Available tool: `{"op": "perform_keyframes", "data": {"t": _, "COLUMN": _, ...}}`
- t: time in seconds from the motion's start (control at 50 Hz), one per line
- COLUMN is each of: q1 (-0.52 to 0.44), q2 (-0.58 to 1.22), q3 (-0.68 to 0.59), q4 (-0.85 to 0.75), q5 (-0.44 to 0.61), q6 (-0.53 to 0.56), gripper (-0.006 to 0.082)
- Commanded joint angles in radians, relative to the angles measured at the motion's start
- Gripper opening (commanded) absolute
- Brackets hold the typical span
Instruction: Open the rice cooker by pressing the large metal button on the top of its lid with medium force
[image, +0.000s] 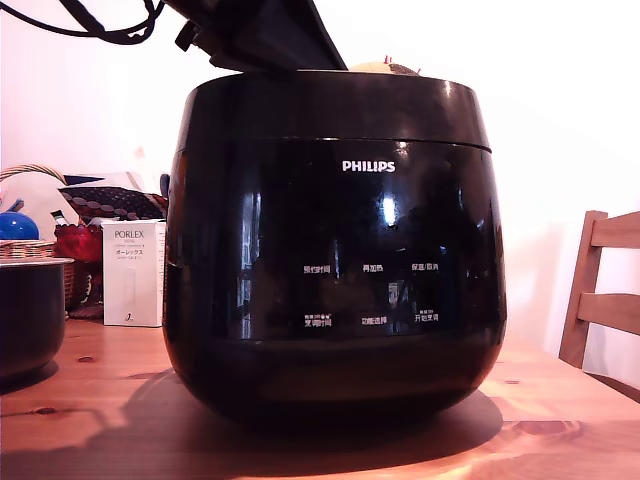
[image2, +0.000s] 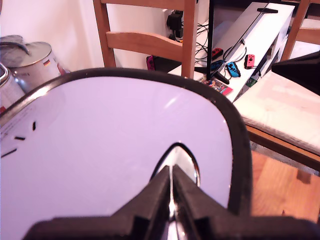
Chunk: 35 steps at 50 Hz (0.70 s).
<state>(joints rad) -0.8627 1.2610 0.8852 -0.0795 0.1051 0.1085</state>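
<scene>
One rice cooker (image: 335, 250), lid (image2: 115, 150) closed, fingers (image2: 170, 197) resting on its metal button (image2: 181, 159).

Item sits upright on the wooden surface (image: 560, 420), logo and label panel facing the exterior camera; its axis runs vertical, and the wrist view shows the top as broader than deep, glare washing it pale. Button: teardrop-shaped, chromed, near the lid's edge, narrow end away from me. My fingers are clenched together, empty, their tips on or just over the button; actual contact I cannot confirm. Recommended handling, as I judge it: push straight down along the cooker's vertical axis, tips centred on the metal so they do not skid onto the glossy lid, firm but not hard, then lift clear for the lid to spring. Adjacent: dark pot (image: 30, 315), white box (image: 133, 272), chair (image: 605, 290).
</scene>
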Motion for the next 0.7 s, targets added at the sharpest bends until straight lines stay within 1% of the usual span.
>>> {"op": "perform_keyframes", "data": {"t": 0.0, "q1": 0.002, "q2": 0.066, "q3": -0.092, "q4": -0.048, "q5": -0.008, "q6": 0.003, "gripper": -0.0024}}
{"op": "perform_keyframes", "data": {"t": 0.2, "q1": 0.003, "q2": 0.003, "q3": -0.091, "q4": 0.085, "q5": -0.004, "q6": -0.005, "gripper": -0.0024}}
{"op": "perform_keyframes", "data": {"t": 0.3, "q1": 0.003, "q2": -0.035, "q3": -0.091, "q4": 0.125, "q5": -0.005, "q6": -0.005, "gripper": -0.0024}}
{"op": "perform_keyframes", "data": {"t": 0.52, "q1": 0.003, "q2": -0.121, "q3": -0.09, "q4": 0.164, "q5": -0.031, "q6": -0.006, "gripper": -0.0024}}
{"op": "perform_keyframes", "data": {"t": 0.68, "q1": 0.008, "q2": -0.178, "q3": -0.09, "q4": 0.16, "q5": -0.088, "q6": -0.005, "gripper": -0.0024}}
